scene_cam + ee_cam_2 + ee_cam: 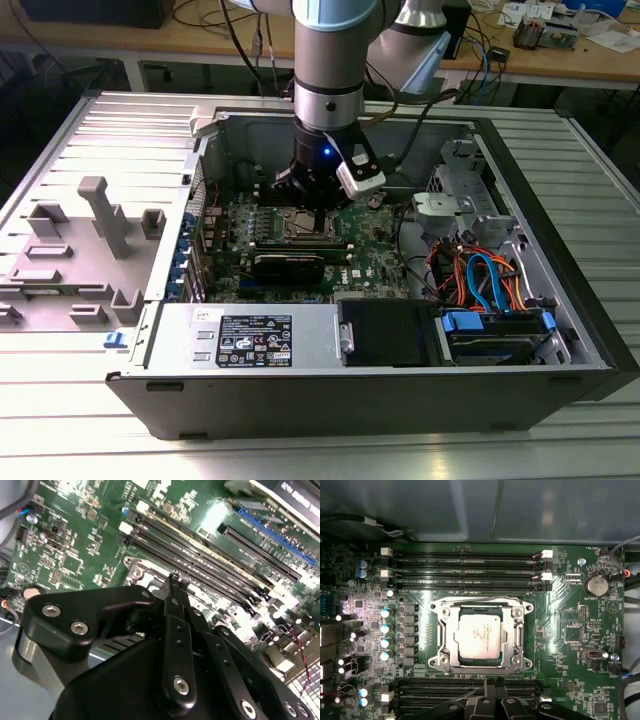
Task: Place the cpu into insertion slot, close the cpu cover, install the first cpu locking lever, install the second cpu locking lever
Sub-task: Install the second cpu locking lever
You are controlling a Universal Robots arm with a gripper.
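Gripper (495,686) fingers pinched together, nothing held, tips just off socket's 6 o'clock edge; cpu (481,636) seated, cpu cover (512,635) down.

silver-grey arm (330,60) with black, screw-studded end effector (176,587).

The cpu (479,637) sits flat and square in the insertion slot (445,666), dull silver top facing up, print faintly showing. The cpu cover (512,638) lies closed down over it, its silvery frame hugging the chip's edges, the big window leaving the metal top bare. Thin wire levers run along two opposite sides of the frame. In the exterior view the insertion slot (302,226) lies mid-board, inside the opened case.
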